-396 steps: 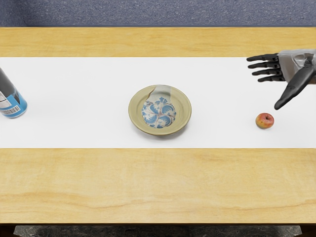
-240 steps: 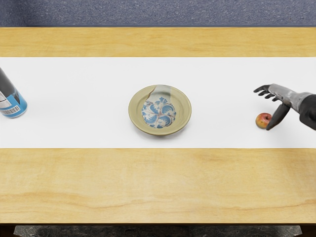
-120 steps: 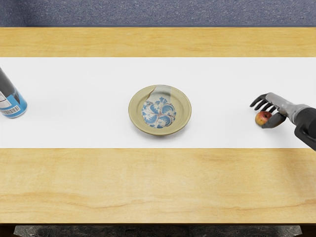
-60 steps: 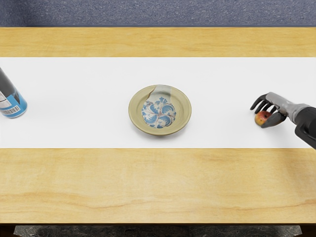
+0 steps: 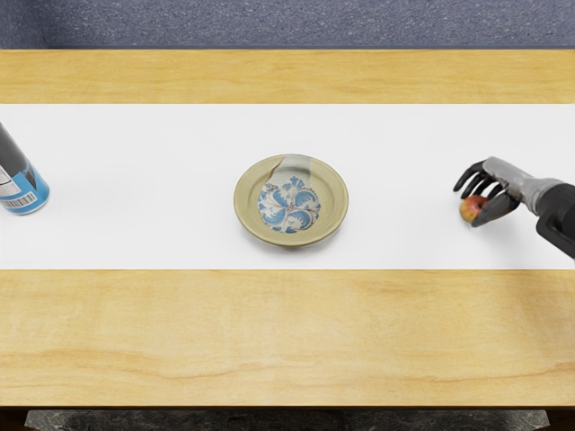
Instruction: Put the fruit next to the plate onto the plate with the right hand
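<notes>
On the wooden table [image 5: 287, 332], the plate [image 5: 334, 193] shows only its blue pattern, while well apart at its 3 o'clock the right hand [image 5: 490, 189], spread open seconds ago, now clasps the fruit [image 5: 469, 208], shifted slightly toward 12.

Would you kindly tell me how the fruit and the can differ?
The fruit is small, round and reddish; the can is larger, cylindrical, blue-based. The right hand grips the fruit; nothing touches the can. The fruit is right of the plate, the can left. Both are off it.
</notes>
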Available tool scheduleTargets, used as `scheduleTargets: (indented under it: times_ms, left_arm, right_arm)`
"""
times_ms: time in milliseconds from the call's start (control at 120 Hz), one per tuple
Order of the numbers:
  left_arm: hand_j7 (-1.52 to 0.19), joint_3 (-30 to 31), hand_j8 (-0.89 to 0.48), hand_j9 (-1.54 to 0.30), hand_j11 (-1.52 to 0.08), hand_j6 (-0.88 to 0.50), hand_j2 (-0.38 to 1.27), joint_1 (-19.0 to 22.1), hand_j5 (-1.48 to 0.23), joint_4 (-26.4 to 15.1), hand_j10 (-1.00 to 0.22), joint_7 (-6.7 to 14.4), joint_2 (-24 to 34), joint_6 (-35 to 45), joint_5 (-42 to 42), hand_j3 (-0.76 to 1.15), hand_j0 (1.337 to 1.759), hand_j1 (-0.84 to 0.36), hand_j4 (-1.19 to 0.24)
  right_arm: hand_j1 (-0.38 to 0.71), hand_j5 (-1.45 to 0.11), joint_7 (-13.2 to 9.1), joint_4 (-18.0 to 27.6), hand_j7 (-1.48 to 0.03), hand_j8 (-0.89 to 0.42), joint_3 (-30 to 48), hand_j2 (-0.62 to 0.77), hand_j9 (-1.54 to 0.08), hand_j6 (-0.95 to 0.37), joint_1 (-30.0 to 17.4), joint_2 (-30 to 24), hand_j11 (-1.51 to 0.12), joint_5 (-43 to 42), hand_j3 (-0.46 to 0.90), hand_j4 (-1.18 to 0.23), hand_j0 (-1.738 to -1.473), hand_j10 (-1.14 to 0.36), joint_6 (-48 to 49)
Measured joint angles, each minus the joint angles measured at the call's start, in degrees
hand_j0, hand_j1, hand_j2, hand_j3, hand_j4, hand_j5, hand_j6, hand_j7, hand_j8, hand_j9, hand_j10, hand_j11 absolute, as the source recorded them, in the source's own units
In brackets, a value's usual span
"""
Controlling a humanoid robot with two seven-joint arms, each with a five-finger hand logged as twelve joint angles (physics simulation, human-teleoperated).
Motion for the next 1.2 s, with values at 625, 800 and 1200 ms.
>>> scheduleTargets:
  times_ms: [625,800,1200]
  left_arm:
    - [-0.31,0.0,-0.24,-0.31,-0.31,-0.24,0.05,0.0,-0.31,0.0,-0.24,0.0,0.0,0.0,0.0,0.0,1.658,0.06,-0.24]
    - [-0.31,0.0,-0.24,-0.31,-0.31,-0.24,0.05,0.0,-0.31,0.0,-0.24,0.0,0.0,0.0,0.0,0.0,1.658,0.06,-0.24]
    - [-0.31,0.0,-0.24,-0.31,-0.31,-0.24,0.05,0.0,-0.31,0.0,-0.24,0.0,0.0,0.0,0.0,0.0,1.658,0.06,-0.24]
  right_arm:
    - [0.26,-0.8,-0.3,2.6,-0.78,-0.47,0.1,0.21,-0.79,-0.6,5.3,0.0,-0.78,3.2,0.0,-0.59,-1.658,-0.57,2.6]
    - [0.26,-0.8,-0.4,3.4,-0.78,-0.46,0.1,0.21,-0.79,-0.6,6.9,0.2,-0.78,4.2,0.0,-0.59,-1.658,-0.56,3.6]
    - [0.26,-0.8,-0.5,3.6,-0.78,-0.46,0.1,0.2,-0.79,-0.6,9.4,3.3,-0.78,5.2,0.0,-0.59,-1.658,-0.56,4.8]
